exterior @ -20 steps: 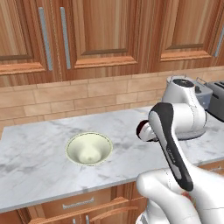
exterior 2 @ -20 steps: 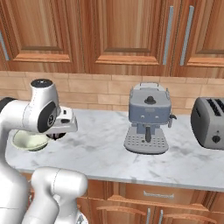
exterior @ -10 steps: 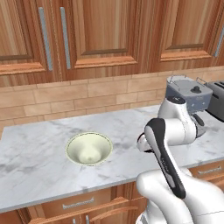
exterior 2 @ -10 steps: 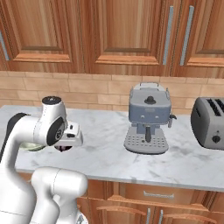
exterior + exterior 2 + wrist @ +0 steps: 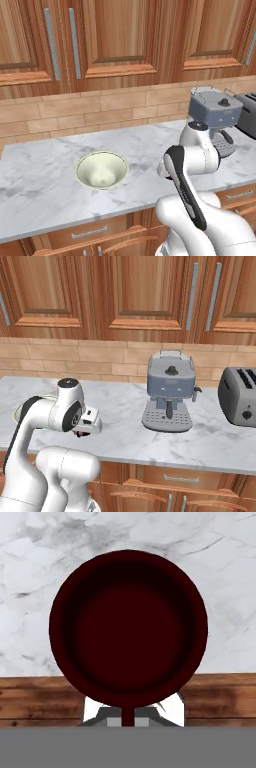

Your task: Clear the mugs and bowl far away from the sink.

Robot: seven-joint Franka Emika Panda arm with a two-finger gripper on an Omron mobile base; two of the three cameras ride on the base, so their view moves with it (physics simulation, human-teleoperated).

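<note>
Hand view looks straight into the maroon mug [image 5: 128, 628], its handle clenched in the claw [image 5: 128, 716] above the marble surface [image 5: 45, 572]; the cream bowl [image 5: 101, 169] sits apart.

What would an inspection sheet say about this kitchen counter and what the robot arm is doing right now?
Surface: grey-veined white marble counter, no spills seen.
Job's things: cream bowl upright on the counter; maroon mug at the gripper, over the counter's front edge.
Clutter: grey coffee machine and toaster against the back wall.
Grippers: gripper shut on the mug's handle.
Cables: nothing seen.
Surroundings: wooden cabinets above, tan brick backsplash, drawers below.
</note>
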